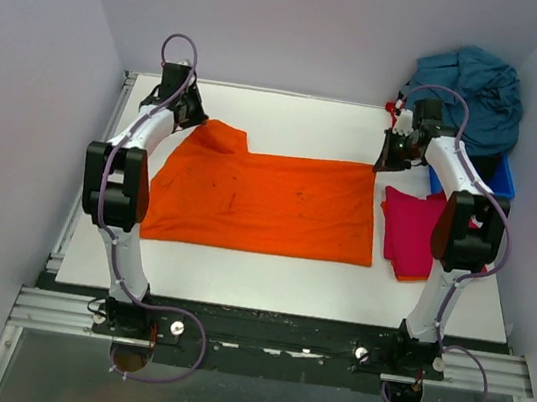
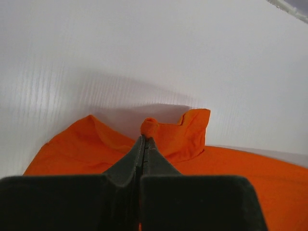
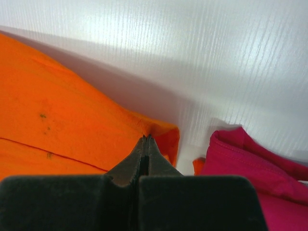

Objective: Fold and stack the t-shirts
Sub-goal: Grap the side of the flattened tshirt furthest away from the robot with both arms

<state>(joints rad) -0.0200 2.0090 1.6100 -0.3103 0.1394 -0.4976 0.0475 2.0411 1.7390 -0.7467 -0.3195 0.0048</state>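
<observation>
The bright orange t-shirt (image 1: 263, 200) lies spread across the middle of the table. My left gripper (image 1: 198, 116) is shut on its far left corner, which is bunched and lifted at the jaw tips (image 2: 145, 137). My right gripper (image 1: 387, 162) is shut on the shirt's far right corner (image 3: 159, 131), pinched at the tips (image 3: 146, 137). A folded magenta-red t-shirt (image 1: 410, 232) lies on the table to the right, over another orange piece; it also shows in the right wrist view (image 3: 250, 163). A teal-blue t-shirt (image 1: 477, 91) is piled at the back right.
A small blue plastic bin (image 1: 499, 180) sits at the back right under the teal pile. The white table (image 1: 288, 275) has bare surface in front of the orange shirt and behind it. Walls close in on the left, back and right.
</observation>
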